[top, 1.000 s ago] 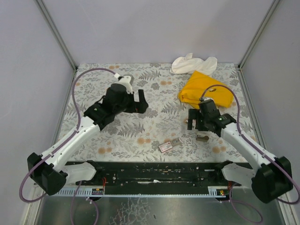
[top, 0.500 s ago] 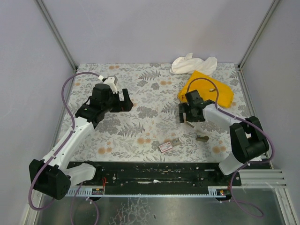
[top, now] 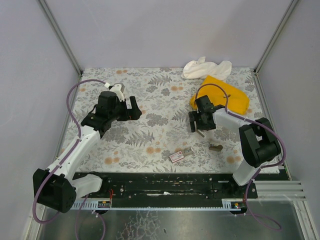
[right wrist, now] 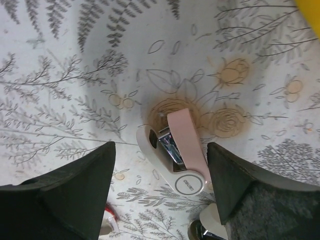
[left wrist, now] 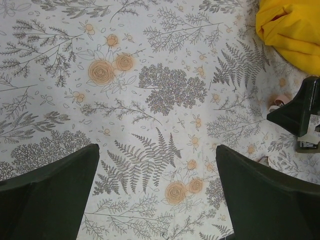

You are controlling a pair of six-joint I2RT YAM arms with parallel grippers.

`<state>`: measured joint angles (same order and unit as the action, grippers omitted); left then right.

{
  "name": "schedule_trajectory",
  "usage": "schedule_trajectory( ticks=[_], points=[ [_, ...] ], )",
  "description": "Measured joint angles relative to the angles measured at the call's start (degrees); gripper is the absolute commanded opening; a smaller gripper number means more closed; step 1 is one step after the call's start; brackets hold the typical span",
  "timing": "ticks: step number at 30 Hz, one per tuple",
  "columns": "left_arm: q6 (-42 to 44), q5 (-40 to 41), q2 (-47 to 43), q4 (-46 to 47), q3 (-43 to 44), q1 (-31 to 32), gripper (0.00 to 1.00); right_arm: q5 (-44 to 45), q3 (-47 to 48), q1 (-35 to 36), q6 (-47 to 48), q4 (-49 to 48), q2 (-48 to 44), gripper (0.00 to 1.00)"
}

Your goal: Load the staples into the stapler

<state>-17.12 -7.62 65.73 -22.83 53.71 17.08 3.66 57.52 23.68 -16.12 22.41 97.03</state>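
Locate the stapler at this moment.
In the right wrist view the stapler lies on the floral table, ungripped, between the open jaws of the right gripper. That is on the table's right side, beside the yellow cloth.

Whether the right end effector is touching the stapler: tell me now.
Cannot tell. In the right wrist view the stapler lies between the right end effector's fingers; a gap shows beside one finger, but its other edge meets the second finger's outline.

Your stapler (right wrist: 187, 145) is smooth pale-pink plastic with a shiny metal channel; the tabletop (right wrist: 75, 60) looks matt, the yellow cloth (left wrist: 290, 30) softly creased.
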Motion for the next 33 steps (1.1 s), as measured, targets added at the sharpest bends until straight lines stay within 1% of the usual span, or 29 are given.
schedule_trajectory(
  ticks=[6,13,19,30,31,33],
  points=[
    [-0.5,-1.0,0.2,0.7,-0.9,-0.6,1.00,-5.3,-0.4,0.5,0.0,-0.2,-0.2,0.77],
    [-1.1,-1.2,0.2,1.1,-1.4,-1.1,1.00,-5.5,-0.7,0.9,-0.7,-0.2,-0.9,0.78],
    [-1.3,-1.2,0.2,1.2,-1.5,-1.4,1.00,-4.4,-0.7,1.0,-1.0,-0.3,-0.9,0.64],
    [-1.6,-1.2,0.5,1.4,-1.9,-1.5,1.00,-1.0,-2.2,3.3,-1.3,-0.7,-0.8,0.50],
    [-1.6,-1.3,0.5,1.4,-1.9,-1.5,1.00,-0.8,-2.3,3.4,-1.2,-0.7,-0.8,0.48],
    [-1.6,-1.5,0.5,1.4,-1.9,-1.5,1.00,0.1,-2.5,3.8,-1.2,-0.9,-0.5,0.38]
  ],
)
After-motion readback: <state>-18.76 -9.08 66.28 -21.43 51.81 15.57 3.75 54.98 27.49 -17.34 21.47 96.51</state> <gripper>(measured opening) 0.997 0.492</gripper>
